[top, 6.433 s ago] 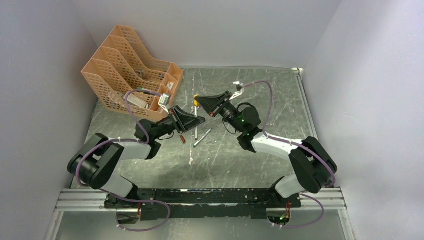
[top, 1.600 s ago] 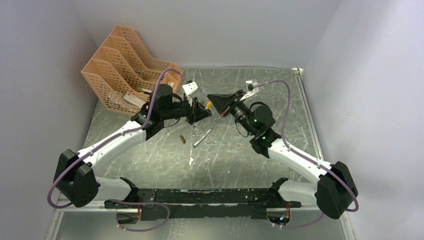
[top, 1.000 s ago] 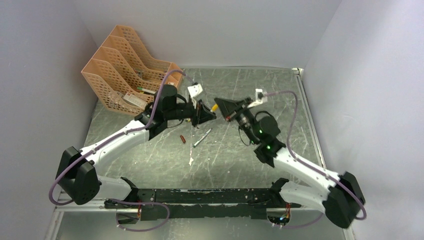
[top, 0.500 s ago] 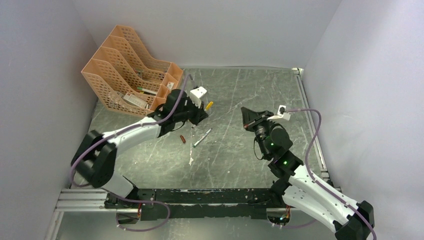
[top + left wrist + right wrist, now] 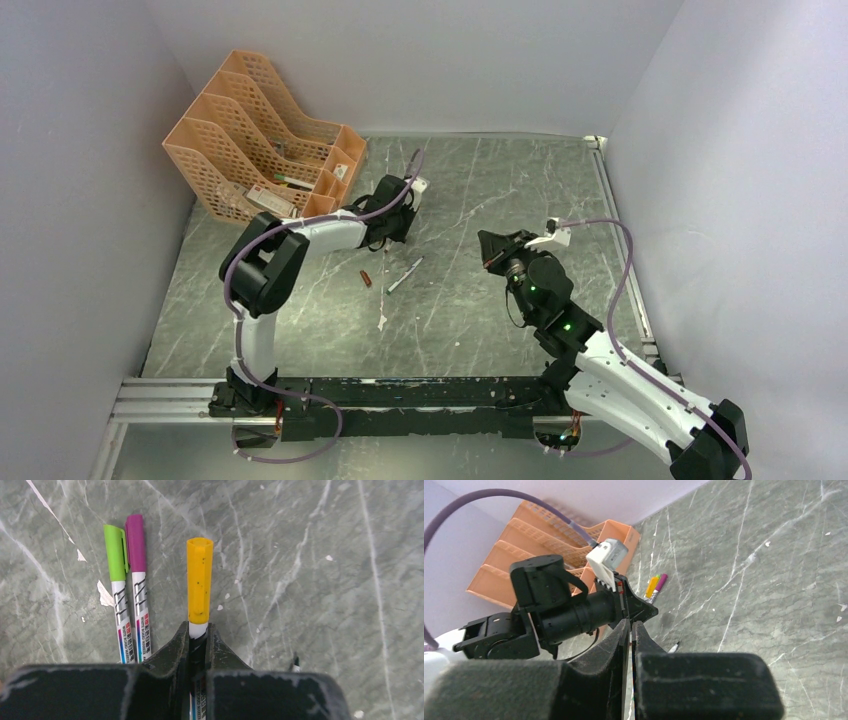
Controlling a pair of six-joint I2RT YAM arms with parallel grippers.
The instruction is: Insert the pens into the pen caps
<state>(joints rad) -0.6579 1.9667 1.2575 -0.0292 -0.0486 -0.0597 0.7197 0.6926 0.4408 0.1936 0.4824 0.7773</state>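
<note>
The grey marbled bench (image 5: 480, 180) is carrying an orange file rack (image 5: 250, 130) at its far left. The left claw (image 5: 199, 632) is gripping a yellow-capped pen (image 5: 199, 580) by its barrel, just beside a green-capped pen (image 5: 116, 555) and a purple-capped pen (image 5: 136, 545) lying side by side. The right claw (image 5: 630, 627) is hanging pinched shut and empty, well apart. A loose pen (image 5: 404, 275) and a reddish cap (image 5: 367, 278) are lying nearer the arms.

Orange mesh file rack (image 5: 255, 140): far-left corner of table (image 5: 480, 180), small items inside. White scrap (image 5: 382, 322): mid-table, toward near edge.
</note>
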